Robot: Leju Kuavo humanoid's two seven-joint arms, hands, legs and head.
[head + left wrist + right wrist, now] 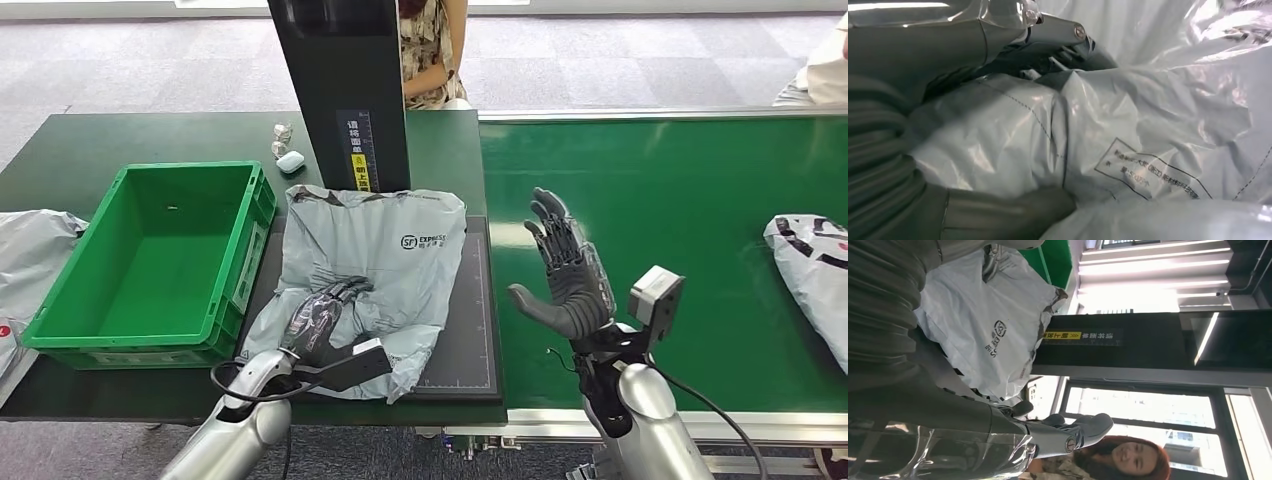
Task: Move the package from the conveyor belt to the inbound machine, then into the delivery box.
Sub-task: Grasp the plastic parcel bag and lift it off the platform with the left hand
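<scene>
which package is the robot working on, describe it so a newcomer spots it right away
Find the tall black machine at the back of the green table. On the dark pad at its foot, right of the green box, lies a crumpled grey package. Unlike the grey bags at the far left and on the belt, it shows an Express logo, with the left robot hand on it.

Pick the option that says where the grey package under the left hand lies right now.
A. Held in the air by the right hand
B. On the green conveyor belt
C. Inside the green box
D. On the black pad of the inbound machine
D: the grey package lies tilted on the black pad, its top leaning at the machine's dark column, with the left hand resting on it; the green box beside it holds no package.
</scene>
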